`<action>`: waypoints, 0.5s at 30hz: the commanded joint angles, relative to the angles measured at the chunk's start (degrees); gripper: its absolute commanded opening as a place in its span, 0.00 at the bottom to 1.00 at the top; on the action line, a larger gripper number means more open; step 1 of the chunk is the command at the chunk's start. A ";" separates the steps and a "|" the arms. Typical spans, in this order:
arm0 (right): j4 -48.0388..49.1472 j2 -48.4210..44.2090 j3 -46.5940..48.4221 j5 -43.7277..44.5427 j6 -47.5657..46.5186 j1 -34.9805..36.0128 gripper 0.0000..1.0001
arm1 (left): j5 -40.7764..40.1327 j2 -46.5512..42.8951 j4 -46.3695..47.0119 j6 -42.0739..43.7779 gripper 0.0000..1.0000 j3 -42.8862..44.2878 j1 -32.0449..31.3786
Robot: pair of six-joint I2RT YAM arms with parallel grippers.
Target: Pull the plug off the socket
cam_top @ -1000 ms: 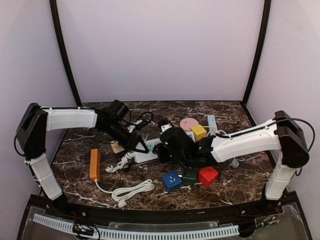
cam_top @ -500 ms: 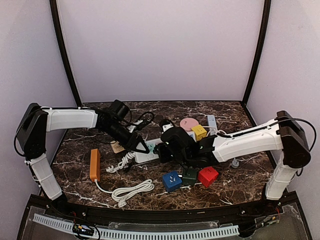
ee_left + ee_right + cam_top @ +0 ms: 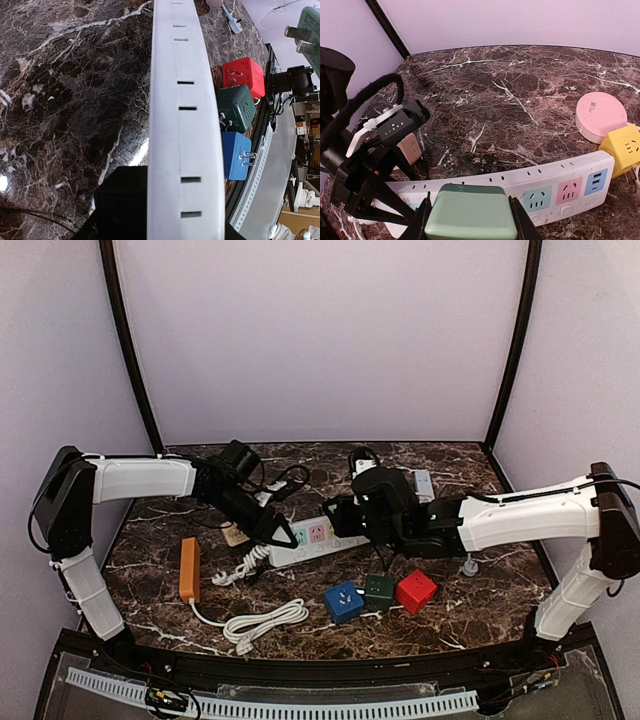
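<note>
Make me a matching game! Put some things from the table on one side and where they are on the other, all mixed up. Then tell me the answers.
Things:
1. green plug
2. white power strip
3. orange block
4. pink disc

Places:
A. next to the yellow cube
B. held in the right gripper
C. one end held by the left gripper
D. on the left arm's side of the table, with no gripper touching it

Pairs: 1-B, 2-C, 3-D, 4-A.
</note>
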 commanded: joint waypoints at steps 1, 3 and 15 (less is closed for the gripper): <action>0.56 -0.39 -0.58 1.29 1.34 -0.16 0.00 | -0.44 -1.14 -1.67 0.55 0.01 0.32 0.09; 0.06 -0.81 -0.94 1.33 1.39 -0.23 0.00 | -0.55 -1.13 -1.68 0.53 0.01 0.30 0.09; -8.62 -1.54 -5.74 -3.45 5.40 -3.34 0.00 | -10.35 -0.70 -4.88 2.03 0.94 1.32 0.02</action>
